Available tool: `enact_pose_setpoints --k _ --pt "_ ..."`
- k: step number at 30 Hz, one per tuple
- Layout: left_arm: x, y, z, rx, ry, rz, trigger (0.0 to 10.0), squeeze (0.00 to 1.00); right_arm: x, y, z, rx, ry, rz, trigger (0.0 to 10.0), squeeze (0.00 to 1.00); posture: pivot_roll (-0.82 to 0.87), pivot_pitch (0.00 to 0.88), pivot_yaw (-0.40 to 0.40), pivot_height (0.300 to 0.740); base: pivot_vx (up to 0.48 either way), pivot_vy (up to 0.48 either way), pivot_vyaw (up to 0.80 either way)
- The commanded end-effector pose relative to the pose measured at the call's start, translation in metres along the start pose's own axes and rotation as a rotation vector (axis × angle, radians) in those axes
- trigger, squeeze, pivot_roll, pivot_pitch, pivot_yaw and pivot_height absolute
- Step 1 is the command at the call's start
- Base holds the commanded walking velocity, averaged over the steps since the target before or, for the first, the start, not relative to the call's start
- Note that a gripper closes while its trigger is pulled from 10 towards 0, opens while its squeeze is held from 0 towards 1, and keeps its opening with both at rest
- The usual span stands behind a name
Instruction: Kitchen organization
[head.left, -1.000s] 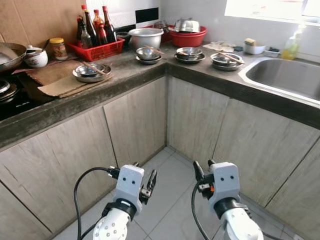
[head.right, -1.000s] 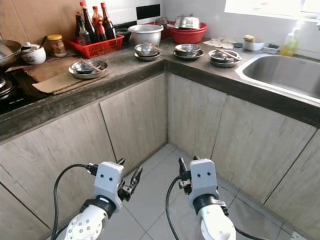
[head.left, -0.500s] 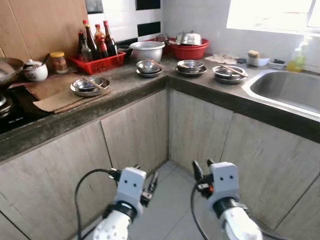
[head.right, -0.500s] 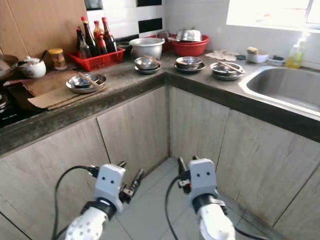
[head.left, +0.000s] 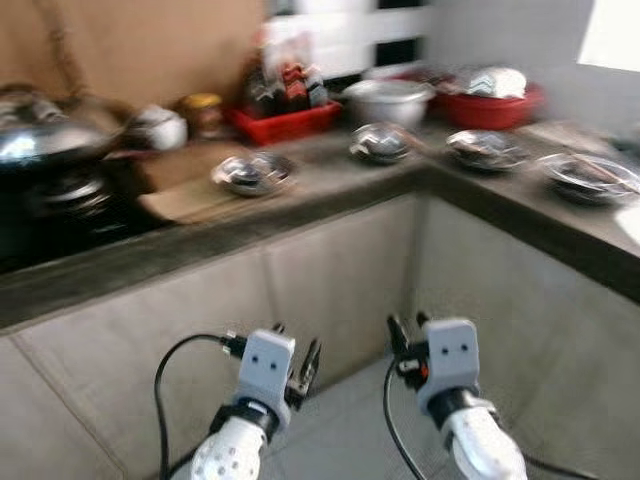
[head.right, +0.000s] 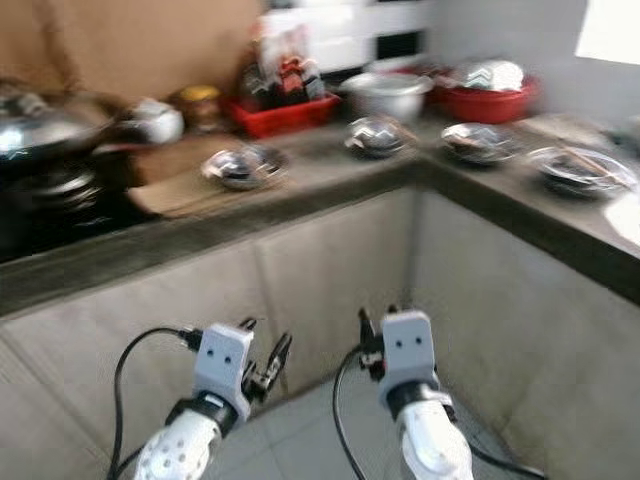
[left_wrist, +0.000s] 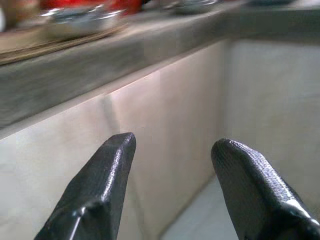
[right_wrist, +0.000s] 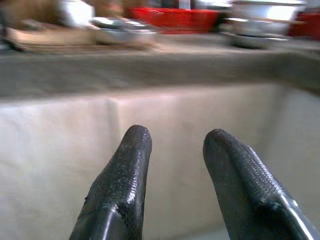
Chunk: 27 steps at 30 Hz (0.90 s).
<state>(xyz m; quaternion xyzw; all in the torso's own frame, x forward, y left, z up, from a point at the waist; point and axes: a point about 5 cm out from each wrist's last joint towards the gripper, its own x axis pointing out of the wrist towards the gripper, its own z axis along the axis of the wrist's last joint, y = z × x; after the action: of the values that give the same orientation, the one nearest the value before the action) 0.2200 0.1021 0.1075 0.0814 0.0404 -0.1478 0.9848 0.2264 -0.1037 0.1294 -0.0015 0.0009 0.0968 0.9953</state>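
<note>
- The counter (head.left: 330, 205) runs in an L across the kitchen, dark-topped over pale cabinet doors (head.left: 330, 280); the head views are blurred, so fine detail is lost.
- A wok (head.left: 45, 140) sits on the stove at the counter's left end.
- A red basin (head.left: 490, 100) and a red basket of bottles (head.left: 285, 120) stand at the back, with a steel pot (head.left: 388, 98) between them.
- 4 shallow steel dishes (head.left: 252, 172) lie spread along the counter; these look like the things to organize, all well apart from both arms.
- The left pincer (head.left: 303, 362) is held low in front of the cabinets, fingers (left_wrist: 100, 190) parted and empty.
- The right pincer (head.left: 402, 335) is beside it a little higher, fingers (right_wrist: 125, 175) also apart, holding nothing.
- Risk: judging a reach from blurred views could send a pincer into the counter edge, or knock a dish or the bottles.
</note>
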Motion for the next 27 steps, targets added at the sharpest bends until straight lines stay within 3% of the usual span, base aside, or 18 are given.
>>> enact_pose_setpoints --k 1,4,17,21,22,27 --pt "0.0011 -0.0083 0.0068 -0.010 -0.028 -0.029 10.0 0.00 -0.0028 -0.0085 -0.0030 -0.011 0.015 -0.028 10.0 0.00 0.14 0.000 -0.002 0.740 0.398 0.000 0.80" --pt "0.0018 -0.0084 0.0064 -0.008 -0.019 -0.031 10.0 0.00 -0.0020 -0.0089 -0.0025 -0.012 0.014 -0.029 10.0 0.00 0.14 0.001 -0.007 0.740 0.363 0.000 0.80" --pt "0.0019 -0.0097 0.0065 -0.002 -0.015 -0.028 10.0 0.00 0.0012 -0.0076 -0.0048 -0.018 0.032 -0.019 10.0 0.00 0.14 0.003 -0.013 0.740 0.000 0.000 0.80" --pt "0.0017 -0.0087 0.0060 -0.002 -0.011 -0.017 10.0 0.00 0.0028 -0.0069 -0.0091 -0.009 0.060 -0.018 10.0 0.00 0.14 0.006 -0.013 0.740 0.000 -0.135 0.00" --pt "0.0017 -0.0087 0.0059 -0.001 -0.010 -0.018 10.0 0.00 0.0029 -0.0059 -0.0099 -0.007 0.063 -0.008 10.0 1.00 0.14 0.006 -0.013 0.740 0.000 -0.334 0.00" --pt "0.0014 -0.0084 0.0060 -0.007 -0.011 -0.014 10.0 0.00 0.0023 -0.0044 -0.0098 -0.012 0.059 0.004 10.0 1.00 0.14 0.006 -0.014 0.740 0.235 -0.346 0.00"
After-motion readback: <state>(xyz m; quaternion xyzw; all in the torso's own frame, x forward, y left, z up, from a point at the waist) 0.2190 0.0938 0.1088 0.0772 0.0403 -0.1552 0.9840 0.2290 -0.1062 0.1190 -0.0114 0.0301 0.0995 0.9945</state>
